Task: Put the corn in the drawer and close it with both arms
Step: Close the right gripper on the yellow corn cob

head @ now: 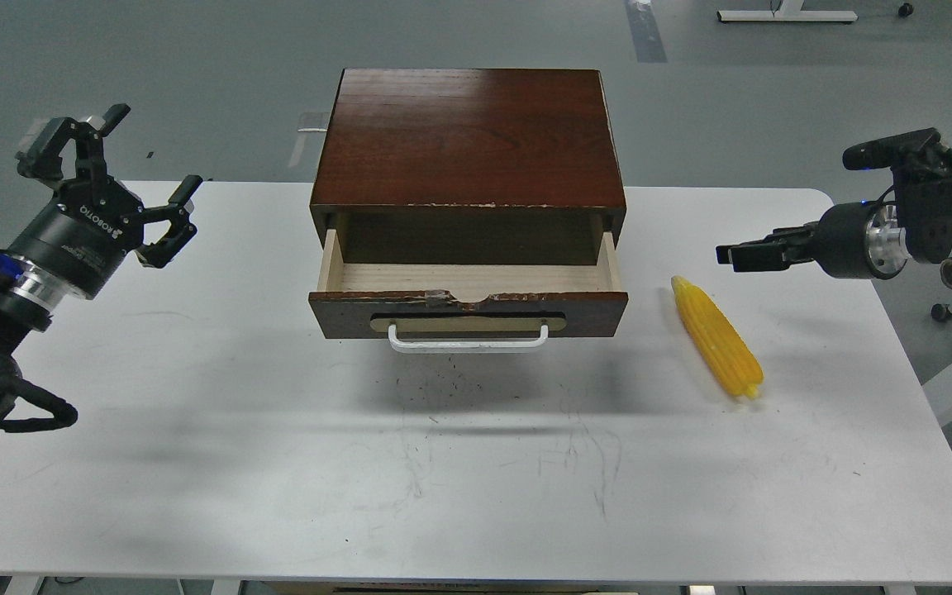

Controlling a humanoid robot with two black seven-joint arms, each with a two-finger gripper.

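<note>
The corn (717, 337) lies on the white table (278, 463), to the right of the cabinet, pointed end away from me. The drawer (468, 303) is pulled out, its pale wood inside empty, white bar handle (468, 340) facing me. My left gripper (112, 157) is open and empty, raised over the table's back left, well left of the drawer. My right gripper (736, 253) hovers a little above and right of the corn's tip, pointing left. It is seen edge-on, so its fingers cannot be told apart. It holds nothing that I can see.
The dark reddish-brown cabinet (468, 136) stands at the back middle of the table. The table's right edge (922, 388) runs well to the right of the corn and under my right arm. Grey floor lies beyond.
</note>
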